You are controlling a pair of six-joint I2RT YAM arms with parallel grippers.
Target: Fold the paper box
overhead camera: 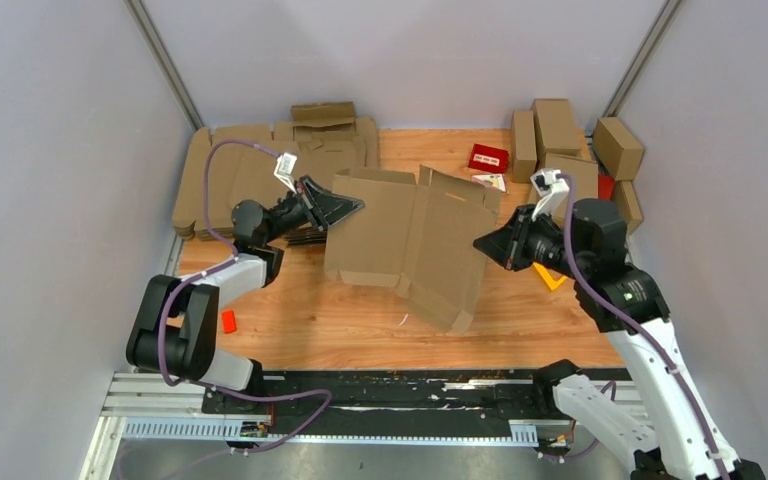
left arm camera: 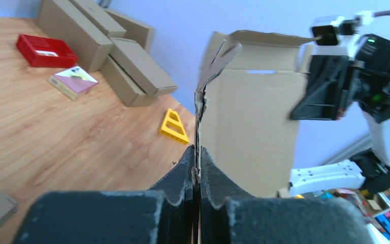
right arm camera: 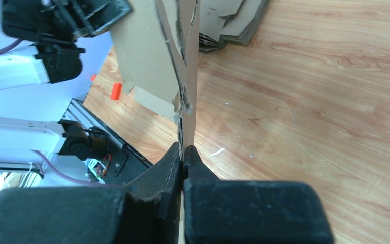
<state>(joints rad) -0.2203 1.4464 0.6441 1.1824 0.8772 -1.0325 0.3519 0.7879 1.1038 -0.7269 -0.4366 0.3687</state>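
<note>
Currently pinching the paper box (overhead camera: 410, 240) from both sides, raised over the middle of the wooden table (overhead camera: 560, 330). On its left edge, clamped between the black fingers of the left gripper (overhead camera: 353, 207), elbow folded back near the table's left edge, wrist stretched level inward. On its right edge, nipped likewise by the right gripper (overhead camera: 480, 243), arm rising tall from the near right corner, wrist bent down and inward. From each wrist camera: padded black jaws pressed together on the corrugated edge, only the sheet's thickness between. Plain brown corrugated board, unprinted, die-cut with flaps and tabs, creased down the middle into a shallow fold; near corner hanging lowest, touching the wood or not, cannot tell. Behind, a pile of flat blanks (overhead camera: 250, 170) at the far left corner, folded brown boxes (overhead camera: 558, 135) at the far right corner, a red carton (overhead camera: 488, 157) beside them. Bare wood showing along the near edge, with a small orange block (overhead camera: 228, 320) toward the near left and a yellow triangle (overhead camera: 550, 278) under the right wrist.
</note>
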